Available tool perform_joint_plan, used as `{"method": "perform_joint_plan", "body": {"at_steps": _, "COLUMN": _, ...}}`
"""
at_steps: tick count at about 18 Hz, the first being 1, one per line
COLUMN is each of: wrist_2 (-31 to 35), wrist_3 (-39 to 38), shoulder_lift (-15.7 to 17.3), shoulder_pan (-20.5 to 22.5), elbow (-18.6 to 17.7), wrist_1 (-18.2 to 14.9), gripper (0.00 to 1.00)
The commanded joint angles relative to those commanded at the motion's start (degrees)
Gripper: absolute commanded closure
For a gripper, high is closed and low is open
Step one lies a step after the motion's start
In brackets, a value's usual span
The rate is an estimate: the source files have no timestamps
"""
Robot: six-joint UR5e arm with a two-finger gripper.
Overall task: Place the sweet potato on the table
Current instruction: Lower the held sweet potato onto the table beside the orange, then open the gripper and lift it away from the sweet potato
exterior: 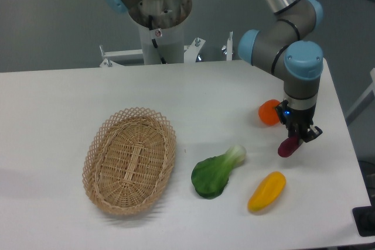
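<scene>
The sweet potato is a small reddish-purple tuber hanging upright at the right side of the white table. My gripper is shut on its upper end, so only the lower part shows. Its lower tip is at or just above the tabletop; I cannot tell whether it touches. It hangs between the round orange fruit and the yellow-orange pepper.
A round orange fruit lies just left of and behind the gripper. A yellow-orange pepper lies in front of it. A green leafy vegetable sits mid-table, and an oval wicker basket stands at the left.
</scene>
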Motion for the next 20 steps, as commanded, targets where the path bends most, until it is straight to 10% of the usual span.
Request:
{"method": "perform_joint_plan", "body": {"at_steps": 12, "wrist_2": -0.3, "wrist_3": 0.0, "shoulder_lift": -0.1, "shoulder_pan": 0.0, "elbow": -1.9, "wrist_1": 0.4, "gripper": 0.73}}
{"method": "perform_joint_plan", "body": {"at_steps": 14, "wrist_2": -0.2, "wrist_3": -0.1, "shoulder_lift": -0.1, "shoulder_pan": 0.0, "elbow": -1.7, "wrist_1": 0.4, "gripper": 0.56}}
{"method": "perform_joint_plan", "body": {"at_steps": 17, "wrist_2": -0.2, "wrist_3": -1.3, "shoulder_lift": 0.1, "shoulder_pan": 0.0, "elbow": -0.7, "wrist_1": 0.4, "gripper": 0.00}}
{"method": "perform_joint_plan", "body": {"at_steps": 20, "wrist_2": 0.0, "wrist_3": -1.7, "shoulder_lift": 1.2, "shoulder_pan": 0.0, "elbow": 0.2, "wrist_1": 0.3, "gripper": 0.00}}
